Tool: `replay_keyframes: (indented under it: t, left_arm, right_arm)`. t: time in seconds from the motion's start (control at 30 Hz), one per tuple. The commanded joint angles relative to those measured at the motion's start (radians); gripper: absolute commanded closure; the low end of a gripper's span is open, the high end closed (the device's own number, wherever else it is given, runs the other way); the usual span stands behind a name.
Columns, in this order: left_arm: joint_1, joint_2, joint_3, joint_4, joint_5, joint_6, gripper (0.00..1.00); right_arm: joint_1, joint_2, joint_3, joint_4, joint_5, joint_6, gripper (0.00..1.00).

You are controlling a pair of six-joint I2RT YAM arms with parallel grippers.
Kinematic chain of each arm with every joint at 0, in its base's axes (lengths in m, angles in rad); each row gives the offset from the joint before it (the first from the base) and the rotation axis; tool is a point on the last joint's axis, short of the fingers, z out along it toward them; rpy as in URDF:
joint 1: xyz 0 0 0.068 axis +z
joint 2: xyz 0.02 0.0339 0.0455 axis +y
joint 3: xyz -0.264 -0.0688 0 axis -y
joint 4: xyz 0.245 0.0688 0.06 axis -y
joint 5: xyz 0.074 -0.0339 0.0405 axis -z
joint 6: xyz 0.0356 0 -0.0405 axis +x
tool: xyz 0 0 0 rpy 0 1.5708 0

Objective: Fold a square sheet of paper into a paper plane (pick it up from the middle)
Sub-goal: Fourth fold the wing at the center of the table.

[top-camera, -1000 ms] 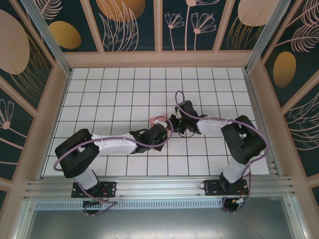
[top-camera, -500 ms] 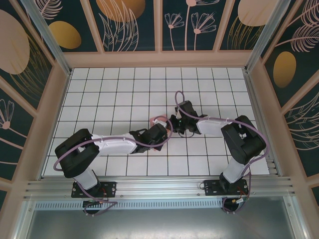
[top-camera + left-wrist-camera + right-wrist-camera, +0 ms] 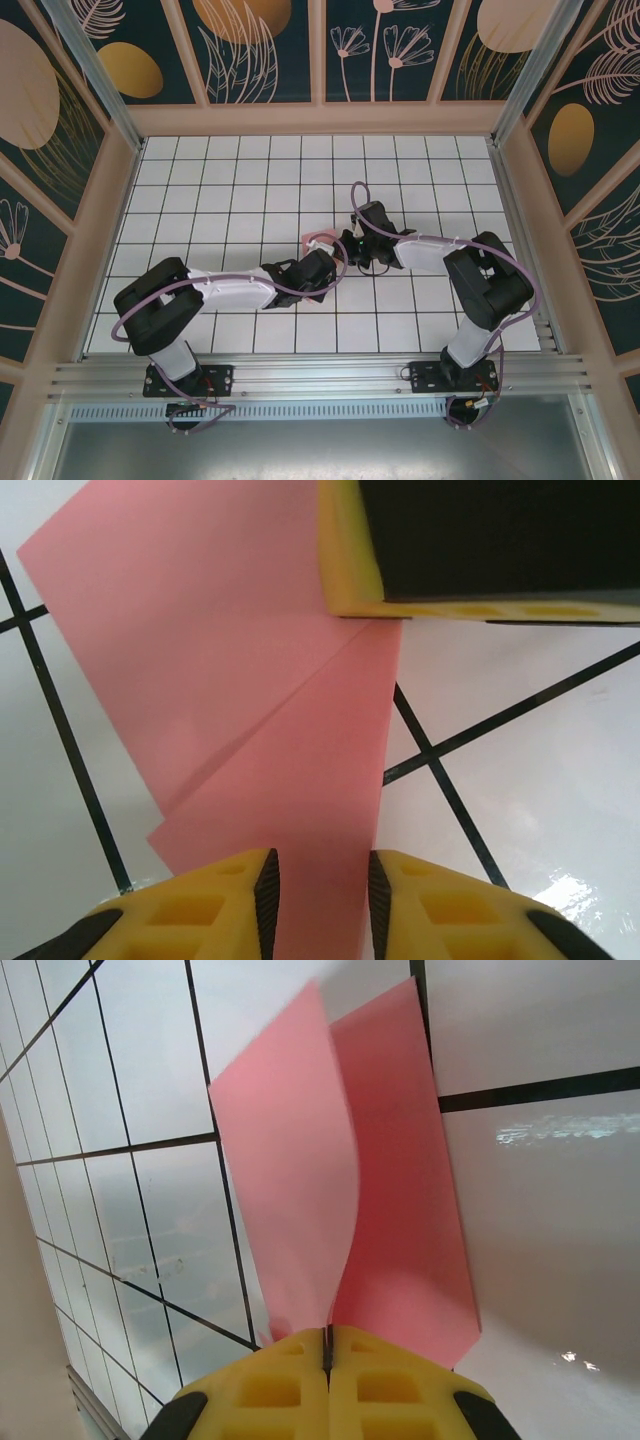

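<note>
Now right fingers (image 3: pixel 300 1352) pinch the paper (image 3: pixel 400 1160), left fingers (image 3: pixel 235 878) apart astride it.

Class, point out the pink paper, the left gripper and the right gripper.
pink paper (image 3: pixel 200 630): left wrist view, on its flat face above the crease.
left gripper (image 3: pixel 321 880): left wrist view, the gap between its yellow fingertips.
right gripper (image 3: pixel 328 1338): right wrist view, where its closed fingertips meet.

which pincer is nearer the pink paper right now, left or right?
Right. The right pincer is shut on the pink paper, in contact. The left pincer straddles it from the other end, jaws slightly apart; contact unclear.
</note>
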Motion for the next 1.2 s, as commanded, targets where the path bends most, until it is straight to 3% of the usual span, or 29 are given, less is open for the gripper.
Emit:
replay_keyframes:
  t: [0.0,0.17,0.47,0.5,0.53,0.57,0.73,0.9,1.17]
  left_arm:
    - [-0.007,0.012,-0.004,-0.008,-0.022,0.003,0.73]
    - [-0.008,0.002,-0.016,0.006,-0.015,0.004,0.84]
    - [-0.008,-0.010,-0.029,0.023,-0.034,-0.003,0.92]
    - [-0.008,-0.011,-0.029,0.021,-0.041,-0.004,0.87]
    - [-0.008,-0.013,-0.029,0.020,-0.044,-0.004,0.75]
    - [-0.008,-0.016,-0.030,0.020,-0.048,-0.003,0.71]
    - [-0.007,-0.037,-0.030,0.026,-0.069,0.008,0.57]
    - [-0.007,-0.019,-0.021,0.037,-0.022,0.008,0.55]
    - [-0.008,-0.015,-0.023,0.027,-0.059,-0.010,0.78]
  right_arm:
    - [0.008,0.004,0.031,-0.002,-0.004,0.016,0.97]
    - [0.007,0.000,0.033,-0.011,0.000,0.013,0.97]
    - [0.009,-0.002,0.031,-0.018,0.001,0.005,0.98]
    - [0.010,-0.003,0.034,-0.020,0.001,0.003,0.98]
    - [0.009,-0.004,0.033,-0.021,-0.001,0.001,0.98]
    - [0.009,-0.006,0.034,-0.021,-0.004,-0.001,0.99]
    - [0.010,-0.008,0.042,-0.023,-0.010,-0.002,1.00]
    - [0.014,-0.004,0.056,-0.028,-0.015,0.008,1.00]
    - [0.027,0.002,0.066,-0.037,0.003,0.037,1.00]
